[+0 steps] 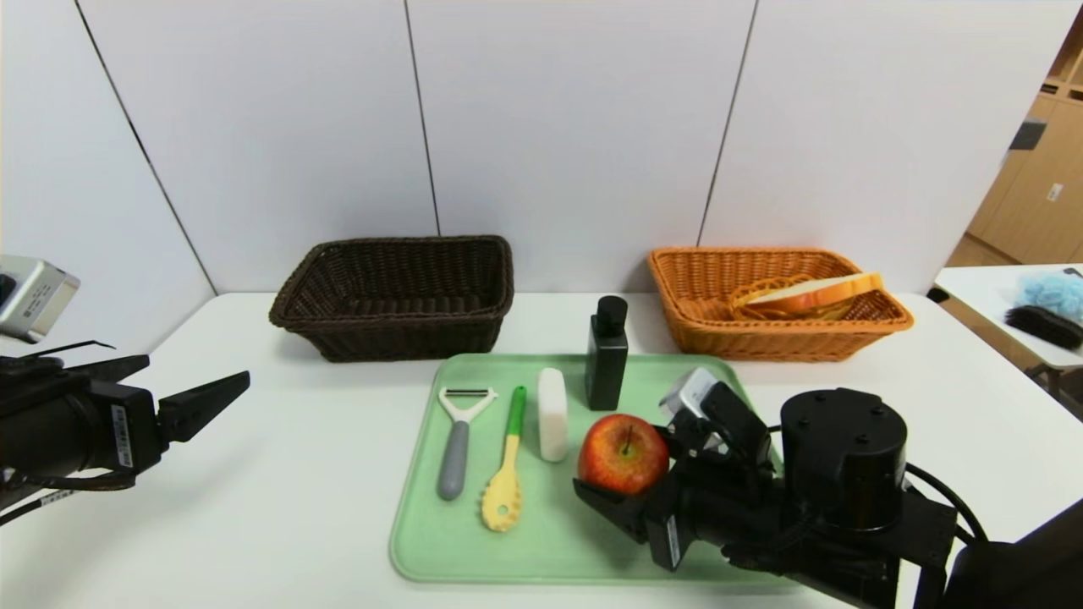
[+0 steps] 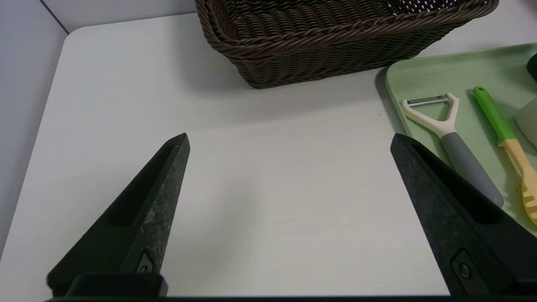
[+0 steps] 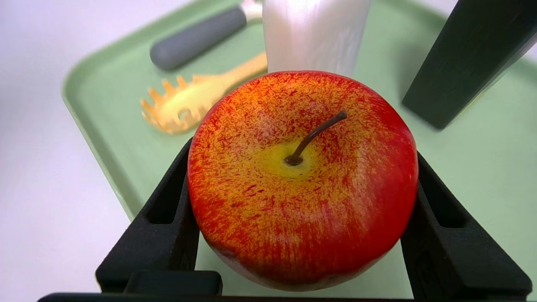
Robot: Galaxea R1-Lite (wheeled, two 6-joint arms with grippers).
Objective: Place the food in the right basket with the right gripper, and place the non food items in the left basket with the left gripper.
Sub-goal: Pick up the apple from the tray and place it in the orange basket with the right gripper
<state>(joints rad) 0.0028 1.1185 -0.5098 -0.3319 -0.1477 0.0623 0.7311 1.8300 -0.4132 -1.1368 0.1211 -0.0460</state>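
Note:
A red-yellow apple [image 1: 623, 452] sits on the green tray [image 1: 558, 541]. My right gripper [image 1: 626, 465] is shut on it, one finger on each side; the right wrist view shows the apple [image 3: 302, 180] filling the gripper [image 3: 303, 167]. Also on the tray are a grey-handled peeler [image 1: 457, 440], a yellow pasta spoon with a green handle [image 1: 506, 474], a white bar [image 1: 552, 414] and a black bottle [image 1: 607, 355]. My left gripper [image 1: 199, 376] is open and empty over the bare table at the left, also shown in its wrist view [image 2: 289, 138].
The dark brown basket [image 1: 398, 334] stands at the back left, with nothing showing in it. The orange basket [image 1: 761, 342] at the back right holds a bread slice [image 1: 812, 292]. A side table at far right [image 1: 998, 292] carries a brush and a blue item.

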